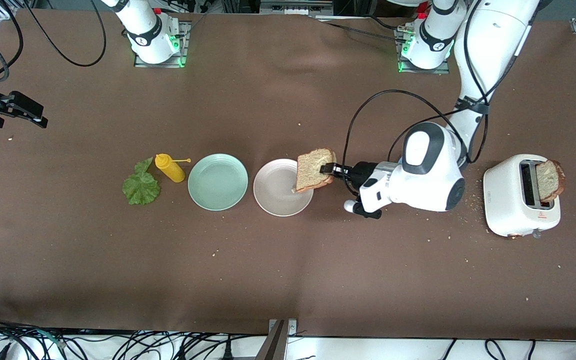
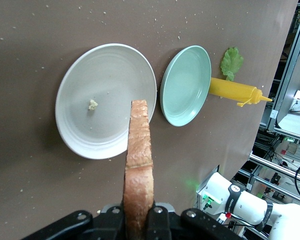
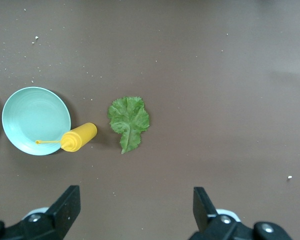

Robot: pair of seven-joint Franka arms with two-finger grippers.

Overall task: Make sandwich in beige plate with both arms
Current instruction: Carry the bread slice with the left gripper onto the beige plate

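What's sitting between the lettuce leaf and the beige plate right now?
Going from the lettuce leaf toward the beige plate: a yellow squeeze bottle, then the mint-green plate, empty. The front view shows the row.

Open table around a crowded middle row

We see the beige plate [image 1: 278,197] partly covered by the bread slice [image 1: 314,170] in the left gripper [image 1: 326,169], with the mint-green plate [image 1: 217,181] just beside it; the mustard bottle [image 1: 169,167] and lettuce leaf [image 1: 141,185] follow toward the right arm's end, the toaster [image 1: 520,195] stands apart, and bare cloth lies nearer the front camera.
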